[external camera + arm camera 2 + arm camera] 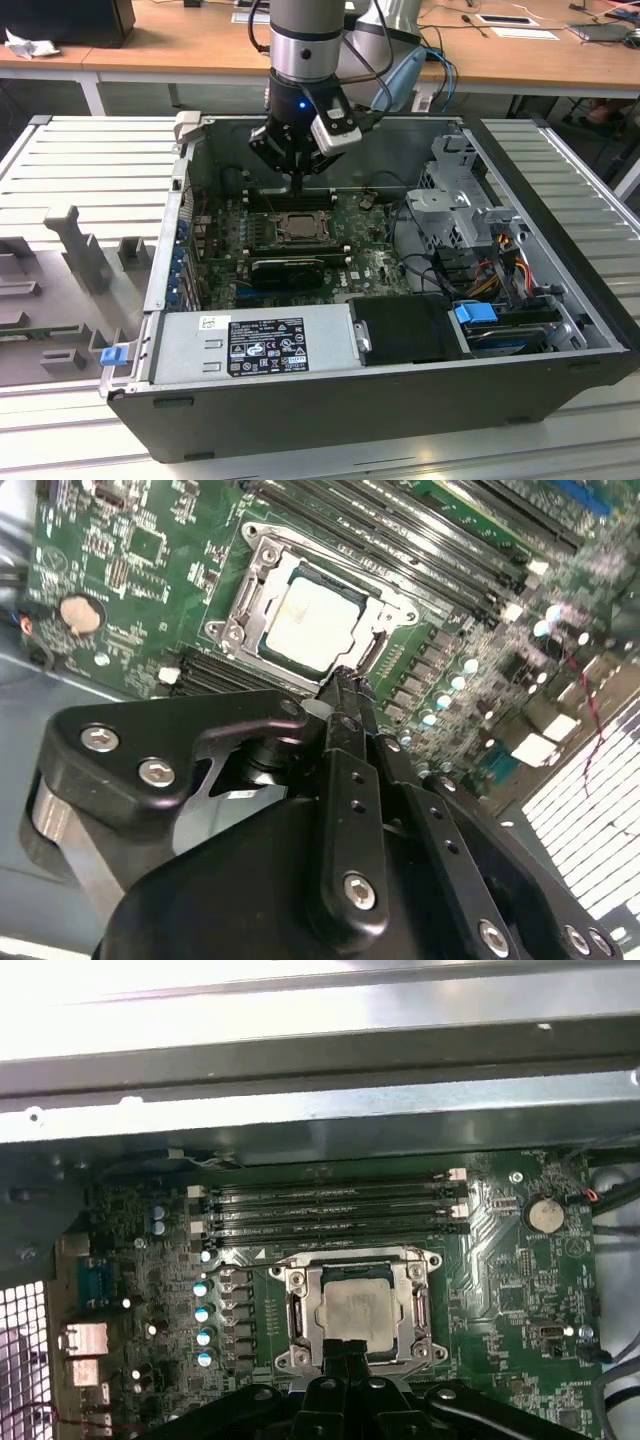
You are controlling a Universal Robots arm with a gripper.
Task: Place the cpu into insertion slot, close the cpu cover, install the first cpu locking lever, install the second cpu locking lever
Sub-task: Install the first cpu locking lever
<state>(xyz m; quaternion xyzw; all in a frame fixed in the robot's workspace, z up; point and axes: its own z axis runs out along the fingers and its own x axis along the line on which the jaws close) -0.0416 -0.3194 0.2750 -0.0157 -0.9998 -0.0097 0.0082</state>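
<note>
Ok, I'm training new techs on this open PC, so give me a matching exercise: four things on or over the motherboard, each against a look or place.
Things:
1. cpu
2. memory slots
3. coin battery
4. gripper

Descriptions:
A. long and black, lying side by side
B. round and silvery, on the green motherboard
C. black, tips by the cpu cover edge
D. pale square, framed by the cover

Pairs: 1-D, 2-A, 3-B, 4-C

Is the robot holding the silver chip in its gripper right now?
No, the cpu lies flat in the insertion slot on the motherboard, with the gripper close by.
</note>
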